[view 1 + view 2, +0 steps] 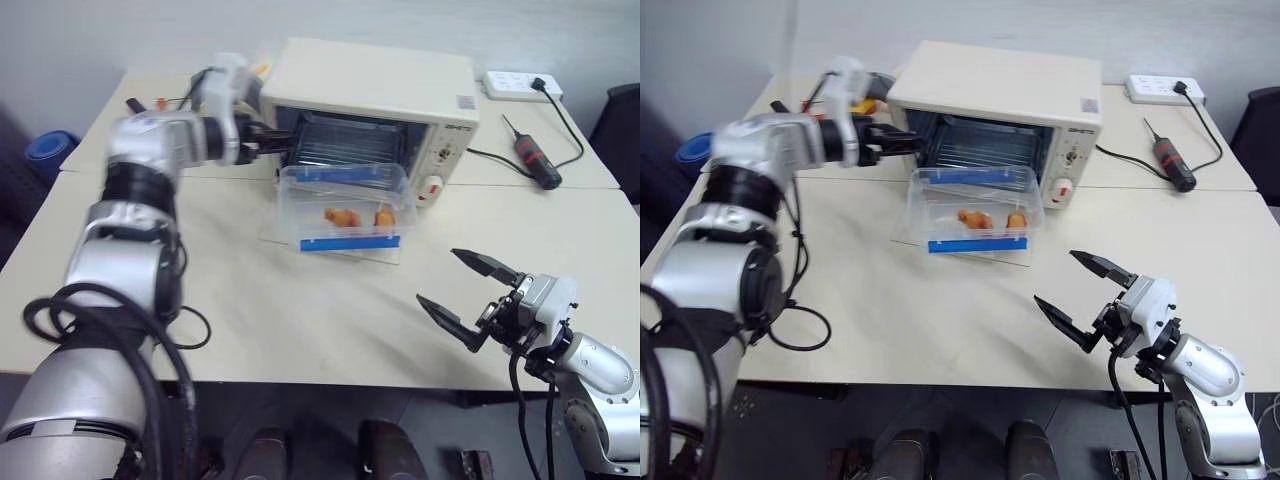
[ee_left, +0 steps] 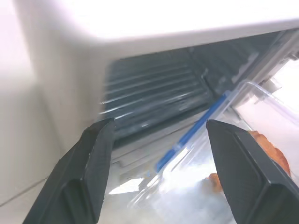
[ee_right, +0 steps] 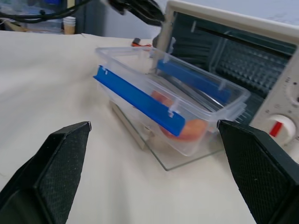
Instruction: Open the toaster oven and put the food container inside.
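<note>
The cream-white toaster oven (image 1: 370, 80) stands at the back of the table with its glass door (image 3: 187, 161) dropped flat. On that door, just in front of the wire rack (image 2: 149, 98), sits the food container (image 1: 345, 205), clear with blue clips and orange pieces inside. My left gripper (image 1: 275, 140) is open at the oven's left front corner, pointing across the opening, close to the container's back left corner but holding nothing. Near the table's front right edge, my right gripper (image 1: 465, 290) is open and empty, well apart from the container (image 3: 173, 100).
A white power strip (image 1: 520, 87) lies at the back right, its black cable running past a red-and-black screwdriver (image 1: 533, 160). Small items (image 1: 150, 102) lie at the back left behind my left arm. A blue object (image 1: 50, 150) is beyond the table's left edge.
</note>
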You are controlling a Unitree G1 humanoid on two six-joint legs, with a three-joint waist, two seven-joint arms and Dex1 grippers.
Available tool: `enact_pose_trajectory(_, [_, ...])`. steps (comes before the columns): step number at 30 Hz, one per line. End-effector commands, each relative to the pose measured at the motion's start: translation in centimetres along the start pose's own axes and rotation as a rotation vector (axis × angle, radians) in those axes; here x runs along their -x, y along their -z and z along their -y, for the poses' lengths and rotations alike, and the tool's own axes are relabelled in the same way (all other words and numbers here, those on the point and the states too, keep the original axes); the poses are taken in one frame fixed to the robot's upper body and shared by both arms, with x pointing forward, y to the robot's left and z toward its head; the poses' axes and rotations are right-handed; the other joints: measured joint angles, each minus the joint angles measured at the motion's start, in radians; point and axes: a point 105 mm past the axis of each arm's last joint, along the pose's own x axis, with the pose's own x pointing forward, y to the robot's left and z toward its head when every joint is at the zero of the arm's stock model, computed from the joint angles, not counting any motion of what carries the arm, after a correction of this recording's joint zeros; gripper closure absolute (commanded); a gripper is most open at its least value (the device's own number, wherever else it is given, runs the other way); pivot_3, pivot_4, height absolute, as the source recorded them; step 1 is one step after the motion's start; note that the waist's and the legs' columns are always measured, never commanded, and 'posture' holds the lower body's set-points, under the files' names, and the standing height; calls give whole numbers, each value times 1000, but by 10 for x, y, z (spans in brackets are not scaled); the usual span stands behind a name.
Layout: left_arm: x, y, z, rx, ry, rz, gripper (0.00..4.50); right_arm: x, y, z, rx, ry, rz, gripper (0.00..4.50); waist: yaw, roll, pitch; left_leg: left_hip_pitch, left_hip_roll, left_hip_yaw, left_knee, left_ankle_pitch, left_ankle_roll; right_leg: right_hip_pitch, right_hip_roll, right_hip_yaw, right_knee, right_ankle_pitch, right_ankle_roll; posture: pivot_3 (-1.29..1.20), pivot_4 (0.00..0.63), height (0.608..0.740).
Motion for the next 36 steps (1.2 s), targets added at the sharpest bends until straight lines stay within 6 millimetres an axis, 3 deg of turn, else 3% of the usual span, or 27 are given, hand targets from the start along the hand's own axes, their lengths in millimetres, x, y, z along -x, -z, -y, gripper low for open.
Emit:
enact_pose_trajectory(1, [38, -1, 17, -206, 158, 41, 1599, -5, -8, -9, -12, -95, -12, 382, 2, 0, 0, 0, 0, 0, 0, 0, 0, 0, 0, 0, 0, 0, 0, 0, 150, 740])
enact_pose_trajectory(4, [68, 40, 31, -344, 273, -29, 2407, -12, 0, -13, -31, -149, -68, 1261, 9, 0, 0, -1, 0, -1, 2, 0, 0, 1, -1, -1, -1, 0, 0, 0, 150, 740])
enact_pose_trajectory(7, [77, 76, 52, -329, 385, -76, 3335, -23, 8, -13, -16, -190, -112, 2262, 27, 0, 0, -2, -1, -3, 6, 0, 1, 3, -1, -2, -1, 0, 0, 0, 150, 740])
enact_pose_trajectory(11, [62, 111, 92, -347, 496, -98, 4496, -30, 23, -8, -4, -225, -187, 3675, 56, 0, 0, -4, -2, -4, 8, -1, 2, 4, -3, -2, -1, 0, 0, 0, 150, 740])
enact_pose_trajectory(13, [46, 122, 107, -342, 515, -67, 4500, -37, 30, 2, 44, -213, -206, 4361, 61, 0, 0, -3, -2, -4, 8, -2, 3, 4, -3, -1, -1, 0, 0, 0, 150, 740])
enact_pose_trajectory(14, [38, 125, 113, -326, 518, -44, 4500, -41, 32, 8, 53, -202, -211, 4479, 60, 0, 0, -4, -2, -4, 8, -1, 3, 4, -3, -1, -2, 0, 0, 0, 150, 740])
enact_pose_trajectory(18, [4, 128, 128, -309, 476, 24, 4500, -56, 39, 26, 124, -180, -227, 4479, 51, 0, 0, -3, -2, -3, 8, -1, 3, 3, -2, -1, -1, 1, 0, 0, 150, 740])
enact_pose_trajectory(24, [-38, 121, 119, -285, 258, 64, 4500, -77, 47, 49, 170, -132, -213, 4479, 31, 0, 0, -3, -2, -3, 7, -1, 2, 3, -2, -2, -1, 1, 0, 0, 150, 740])
enact_pose_trajectory(26, [-44, 110, 114, -225, 193, 123, 4500, -84, 47, 54, 183, -126, -203, 4479, 29, 0, 0, -3, -2, -3, 7, -1, 2, 3, -2, -2, -1, 1, 0, 0, 150, 740])
enact_pose_trajectory(30, [-61, 91, 85, -183, -5, 197, 4500, -107, 40, 74, 184, -40, -158, 4479, 25, 0, 0, -3, -2, -3, 7, -1, 2, 2, -2, -3, -1, 1, 0, 0, 150, 740])
enact_pose_trajectory(36, [-89, 68, 65, -169, -111, 239, 4500, -134, 39, 97, 182, 66, -150, 4479, 20, 0, 0, -3, -2, -4, 7, -1, 1, 2, -3, -4, -1, 1, 0, 0, 150, 740])
